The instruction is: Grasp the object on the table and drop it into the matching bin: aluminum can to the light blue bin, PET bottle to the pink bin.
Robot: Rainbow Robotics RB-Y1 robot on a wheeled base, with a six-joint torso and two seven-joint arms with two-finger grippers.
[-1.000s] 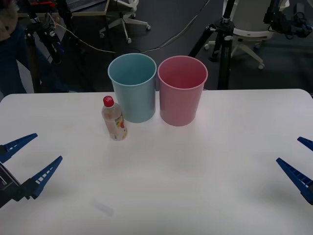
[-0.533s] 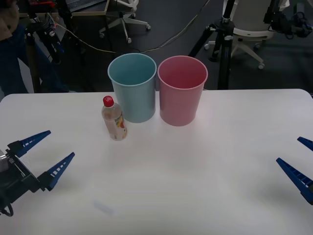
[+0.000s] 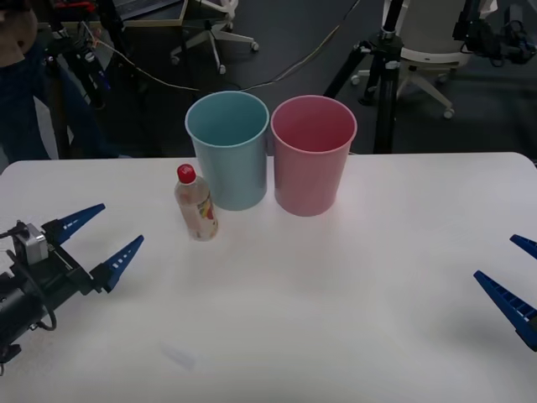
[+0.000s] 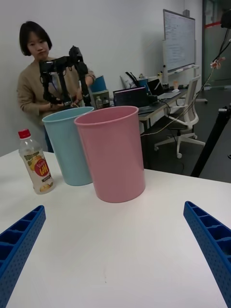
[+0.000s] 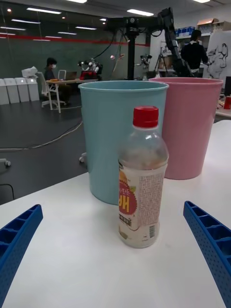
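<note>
The PET bottle, clear with a red cap and a pale printed label, stands upright on the white table just left of the light blue bin. The pink bin stands right beside the blue one. My left gripper is open at the table's left side, pointing at the bottle with a gap between them. In the left wrist view the bottle stands centred ahead of the fingers. My right gripper is open at the right edge, far from the bins.
Behind the table are a black tripod, office chairs and floor cables. A person stands beyond the table's far left corner. Bare tabletop lies between my two grippers.
My left gripper has moved forward and to the right, closer to the bottle, staying open. The right arm, bottle and bins have not moved.
</note>
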